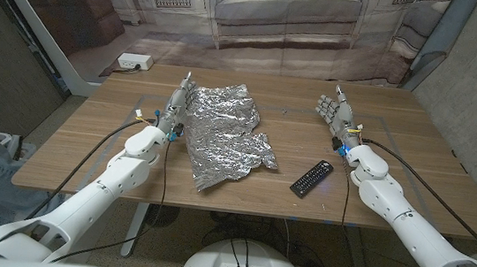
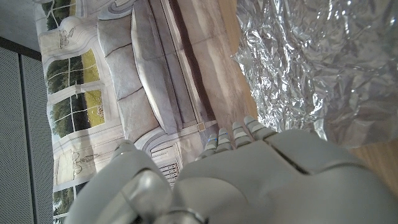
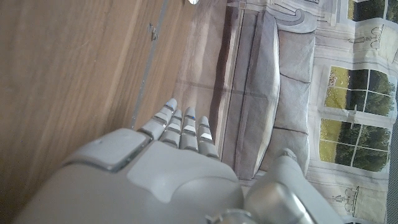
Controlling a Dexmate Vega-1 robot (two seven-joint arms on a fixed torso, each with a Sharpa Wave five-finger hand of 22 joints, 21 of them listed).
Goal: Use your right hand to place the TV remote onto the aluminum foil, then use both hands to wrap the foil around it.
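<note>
- Wooden table (image 1: 411,183) stands before a printed backdrop showing a sofa and windows.
- TV remote (image 1: 311,178): black, slim, rectangular, lying flat at a diagonal, apart from the foil and just inside the right forearm.
- Handling estimate: rigid, light, smooth casing likely slippery; take hold across the long edges near mid-length.
- Aluminum foil (image 1: 225,135): crinkled silver sheet, spread at the table's middle, irregular outline, edges slightly lifted.
- Handling estimate: very light, thin, tears easily, holds a crease; lift by opposite edges.
- Right hand (image 1: 335,114): upright beyond the remote, fingers apart, empty.
- Left hand (image 1: 177,103): at the foil's left edge, fingers extended, holding nothing.
</note>
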